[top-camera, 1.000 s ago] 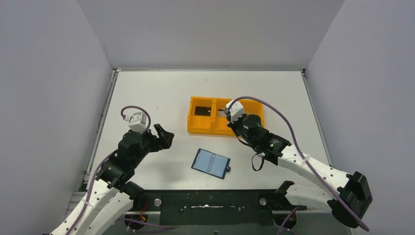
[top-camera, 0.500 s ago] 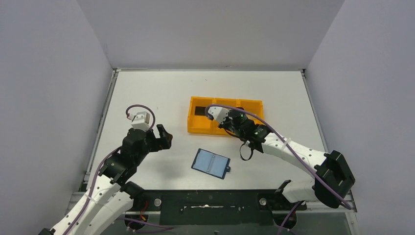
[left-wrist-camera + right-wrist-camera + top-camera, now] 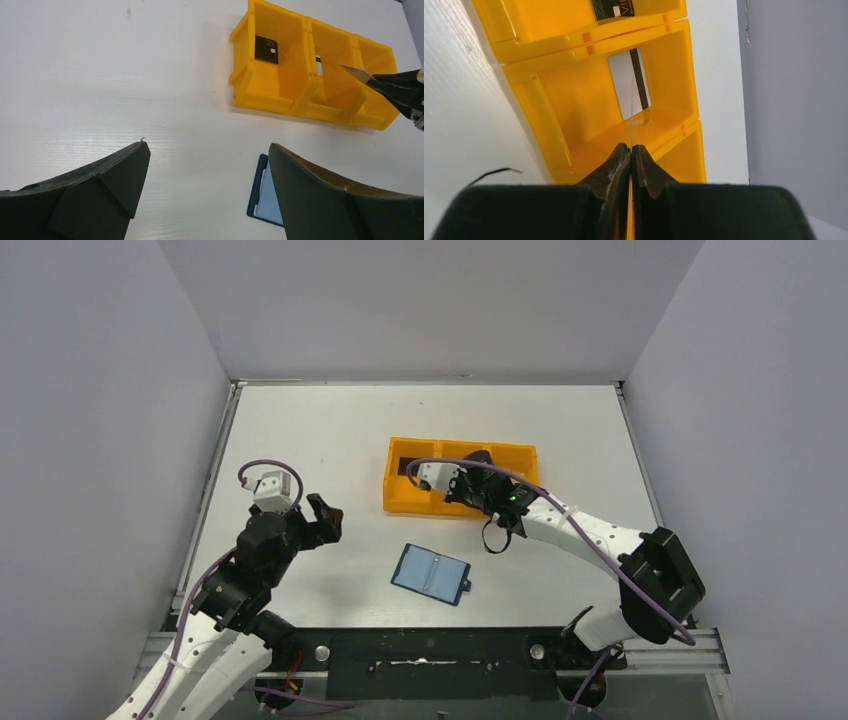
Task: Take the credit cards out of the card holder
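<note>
Right pincer [image 3: 631,149] squeezes a thin card [image 3: 631,120] over the orange tray's [image 3: 544,130] middle box. Left pincer [image 3: 209,147] gapes wide; a black card [image 3: 266,49] in the tray says "VIP". From above, the card holder [image 3: 431,574] lies open near the front edge, with bare surface [image 3: 300,430] around it.

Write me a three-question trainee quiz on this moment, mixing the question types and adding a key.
1. True or false: the right gripper has its jaws shut on a thin pale card, held edge-on over the orange plastic three-compartment tray.
2. Where does the black VIP card lie? A) in an end compartment of the tray; B) in the middle compartment; C) inside the wallet.
3. Fill in: the dark navy bifold wallet lies ____, pale blue inside showing, on the white table.

Key: 1 true; 2 A; 3 open.
</note>
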Motion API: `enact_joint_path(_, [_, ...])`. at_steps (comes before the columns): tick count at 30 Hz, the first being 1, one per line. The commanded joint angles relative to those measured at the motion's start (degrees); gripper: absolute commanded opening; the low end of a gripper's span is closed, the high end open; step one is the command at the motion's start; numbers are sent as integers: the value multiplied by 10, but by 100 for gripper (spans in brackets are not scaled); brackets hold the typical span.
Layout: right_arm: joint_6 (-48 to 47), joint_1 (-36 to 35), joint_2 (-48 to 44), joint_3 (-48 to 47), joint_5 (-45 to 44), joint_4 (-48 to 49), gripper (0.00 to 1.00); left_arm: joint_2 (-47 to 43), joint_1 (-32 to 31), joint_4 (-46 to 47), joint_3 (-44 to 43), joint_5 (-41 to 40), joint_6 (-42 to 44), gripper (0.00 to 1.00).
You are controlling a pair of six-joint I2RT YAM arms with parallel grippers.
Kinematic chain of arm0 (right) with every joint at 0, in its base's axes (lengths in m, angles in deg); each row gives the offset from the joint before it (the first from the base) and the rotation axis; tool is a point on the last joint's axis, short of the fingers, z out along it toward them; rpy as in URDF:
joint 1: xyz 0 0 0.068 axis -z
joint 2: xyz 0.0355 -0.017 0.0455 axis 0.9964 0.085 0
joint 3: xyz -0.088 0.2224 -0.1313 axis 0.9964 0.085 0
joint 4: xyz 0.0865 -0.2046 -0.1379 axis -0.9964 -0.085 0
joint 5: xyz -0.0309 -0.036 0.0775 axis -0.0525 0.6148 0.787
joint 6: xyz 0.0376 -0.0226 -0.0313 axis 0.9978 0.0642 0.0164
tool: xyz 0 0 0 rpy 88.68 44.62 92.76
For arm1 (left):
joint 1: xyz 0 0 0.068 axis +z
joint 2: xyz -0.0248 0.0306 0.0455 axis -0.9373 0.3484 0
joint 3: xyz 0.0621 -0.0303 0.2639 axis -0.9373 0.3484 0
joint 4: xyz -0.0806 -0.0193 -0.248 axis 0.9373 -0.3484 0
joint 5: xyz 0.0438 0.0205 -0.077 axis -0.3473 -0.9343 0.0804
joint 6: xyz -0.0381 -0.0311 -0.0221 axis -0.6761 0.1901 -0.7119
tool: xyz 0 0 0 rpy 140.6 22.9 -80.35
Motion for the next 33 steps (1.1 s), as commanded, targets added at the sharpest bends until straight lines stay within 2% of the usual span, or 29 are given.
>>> enact_joint_path(1, [-48,16,24,-41,25,9,0,-1,4,9,-18,-14,1,91])
enact_joint_path(11, [-95,48,100,-78,73,31,0,-6,5,9,-18,-15,3,91])
enact_joint_path(18, [-121,63,162,-100,54,56,2,-6,8,9,-17,-13,4,91])
enact_joint_path(23, [-129,63,199,-135,41,32,5,-2,9,8,-17,-11,4,91])
enact_joint_path(33, [-150,69,249,-123,13,107,5,9,9,5,-21,-7,4,91])
